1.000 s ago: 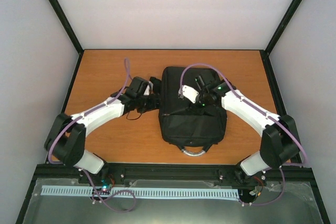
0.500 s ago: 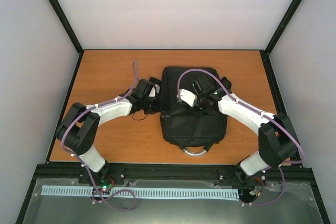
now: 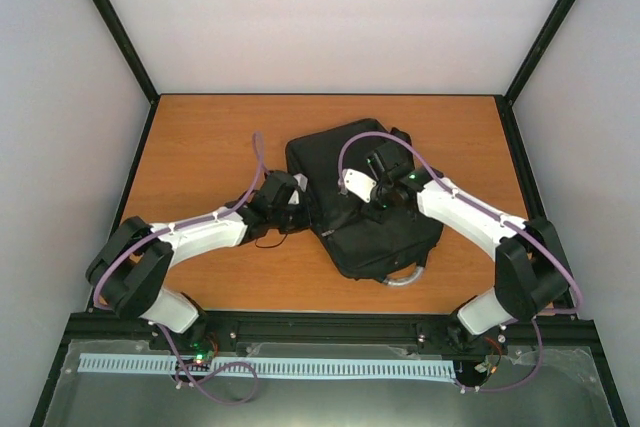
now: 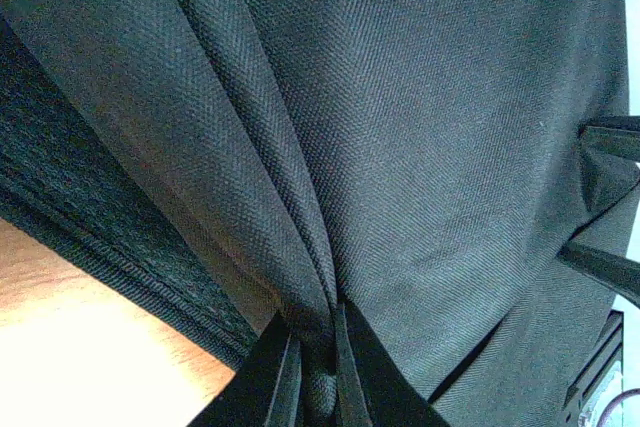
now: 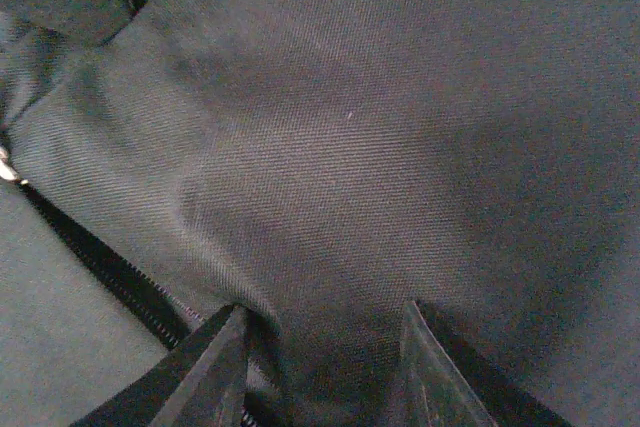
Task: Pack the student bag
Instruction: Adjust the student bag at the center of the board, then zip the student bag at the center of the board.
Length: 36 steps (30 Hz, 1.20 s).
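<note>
The student bag [image 3: 365, 209], black woven fabric, lies askew mid-desk [image 3: 200, 147], its grey loop handle [image 3: 405, 278] toward the near edge. At its left side the left claw [image 4: 315, 335] is clenched on a fabric fold. The right claw [image 5: 320, 347] straddles its top beside a zip [image 5: 110, 267]; I cannot tell whether it grips.

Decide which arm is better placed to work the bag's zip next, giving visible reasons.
Right, probably: the right tool stands open on the student bag beside the zip. The left tool is shut on a fold of the bag's fabric, occupied steadying it.

Overhead rear view; wrist close-ups sharing bag [image 3: 372, 243]
</note>
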### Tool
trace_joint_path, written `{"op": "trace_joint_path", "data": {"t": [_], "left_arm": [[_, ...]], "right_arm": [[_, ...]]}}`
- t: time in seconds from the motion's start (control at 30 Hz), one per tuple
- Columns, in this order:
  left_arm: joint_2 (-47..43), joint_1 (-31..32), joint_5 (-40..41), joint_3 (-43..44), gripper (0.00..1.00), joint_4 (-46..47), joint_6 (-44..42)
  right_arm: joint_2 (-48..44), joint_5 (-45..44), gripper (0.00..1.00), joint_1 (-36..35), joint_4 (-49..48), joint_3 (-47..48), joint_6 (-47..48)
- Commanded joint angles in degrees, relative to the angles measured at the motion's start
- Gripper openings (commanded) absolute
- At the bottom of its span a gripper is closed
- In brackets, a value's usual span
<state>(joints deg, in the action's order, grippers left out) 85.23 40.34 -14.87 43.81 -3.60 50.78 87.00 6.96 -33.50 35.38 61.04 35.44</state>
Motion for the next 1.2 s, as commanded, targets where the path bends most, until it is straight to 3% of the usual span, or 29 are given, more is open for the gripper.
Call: {"op": "trace_joint_path", "data": {"t": [0.0, 0.27, 0.57, 1.17], "left_arm": [[-2.37, 1.41, -2.37, -1.45, 0.02, 0.17, 0.97], [-4.60, 1.78, -1.11, -3.57, 0.01, 3.72, 3.30], [-8.70, 1.94, -0.68, -4.73, 0.01, 6.22, 6.70], [-11.19, 2.29, 0.26, -4.05, 0.01, 7.82, 9.44]], "right_arm": [[-4.81, 4.37, 0.45, -1.23, 4.51, -1.60, 2.22], [-8.22, 7.28, 0.47, -6.23, 2.46, -4.71, 3.18], [-10.21, 4.29, 0.53, -14.96, -4.57, -6.74, -0.28], [-7.78, 1.39, 0.53, -21.77, -11.69, -5.21, -5.86]]}}
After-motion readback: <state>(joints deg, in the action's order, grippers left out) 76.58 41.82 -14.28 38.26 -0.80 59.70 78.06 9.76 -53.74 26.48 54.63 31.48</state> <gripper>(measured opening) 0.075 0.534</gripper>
